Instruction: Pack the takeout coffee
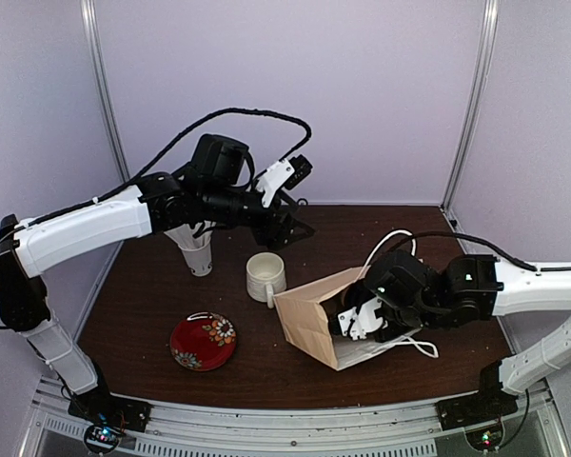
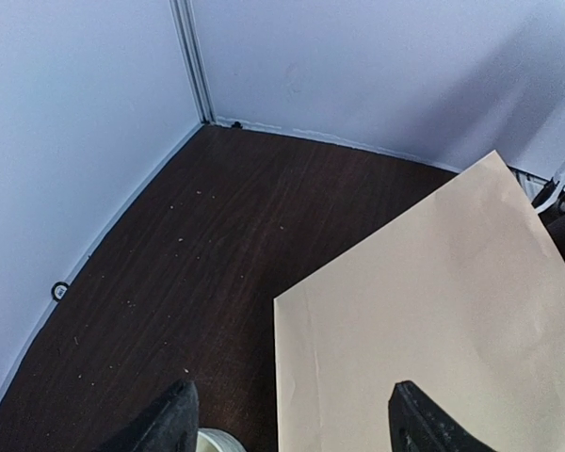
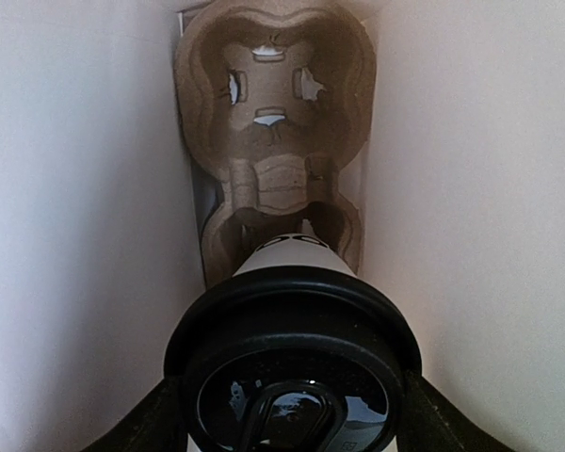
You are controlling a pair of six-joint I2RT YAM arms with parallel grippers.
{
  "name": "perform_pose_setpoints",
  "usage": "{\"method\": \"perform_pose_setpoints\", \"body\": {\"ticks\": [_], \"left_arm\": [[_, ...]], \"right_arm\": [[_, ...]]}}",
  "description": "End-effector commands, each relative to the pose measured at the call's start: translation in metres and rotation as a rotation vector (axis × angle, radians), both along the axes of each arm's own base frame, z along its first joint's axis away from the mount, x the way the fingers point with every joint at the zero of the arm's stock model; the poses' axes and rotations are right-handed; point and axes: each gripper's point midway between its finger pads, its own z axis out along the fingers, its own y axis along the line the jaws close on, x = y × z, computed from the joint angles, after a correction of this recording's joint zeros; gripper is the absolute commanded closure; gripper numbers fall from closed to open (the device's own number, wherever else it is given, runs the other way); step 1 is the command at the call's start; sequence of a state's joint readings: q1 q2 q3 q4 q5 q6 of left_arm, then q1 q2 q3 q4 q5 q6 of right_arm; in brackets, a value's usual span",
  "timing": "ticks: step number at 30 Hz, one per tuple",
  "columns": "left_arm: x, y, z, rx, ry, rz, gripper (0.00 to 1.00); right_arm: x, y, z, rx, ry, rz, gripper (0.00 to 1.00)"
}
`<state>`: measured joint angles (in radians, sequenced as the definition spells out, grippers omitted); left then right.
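We are looking down on a dark brown table [image 1: 152, 286]. A brown paper bag [image 1: 309, 319] is lying on its side near the front, with its open end facing right. Our right gripper [image 1: 354, 320] is poking into that open end, so its fingertips are hiding from us. Our left gripper [image 1: 293, 228] is hanging in the air over the back of the table, near a white mug [image 1: 265, 276]. A white paper cup [image 1: 199, 255] is standing partly under our left arm. A red plate with flowers [image 1: 203, 341] is sitting at the front left.
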<state>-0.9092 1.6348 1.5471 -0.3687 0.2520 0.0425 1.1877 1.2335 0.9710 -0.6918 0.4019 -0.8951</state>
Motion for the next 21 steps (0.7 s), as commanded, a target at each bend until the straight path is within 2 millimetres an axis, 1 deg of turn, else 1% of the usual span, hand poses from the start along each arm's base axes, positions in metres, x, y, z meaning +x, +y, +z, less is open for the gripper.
{"method": "perform_pose_setpoints", "body": {"ticks": [1,10,16,21], "left_arm": [[0.0,-0.002,0.017,-0.05,-0.011,-0.017,0.27],[-0.001,0.001,0.013,-0.04,-0.01,-0.012,0.27],[-0.001,0.002,0.011,-0.032,-0.012,-0.009,0.27],[0.0,0.004,0.007,-0.023,-0.012,-0.001,0.27]], "right_arm": [[0.008,0.001,0.001,0.018,-0.017,-0.019,0.65],[0.018,0.011,-0.012,0.019,-0.028,-0.014,0.66],[0.024,0.01,-0.018,0.016,-0.011,-0.027,0.66],[0.027,0.01,-0.024,0.023,0.039,-0.042,0.66]]}}
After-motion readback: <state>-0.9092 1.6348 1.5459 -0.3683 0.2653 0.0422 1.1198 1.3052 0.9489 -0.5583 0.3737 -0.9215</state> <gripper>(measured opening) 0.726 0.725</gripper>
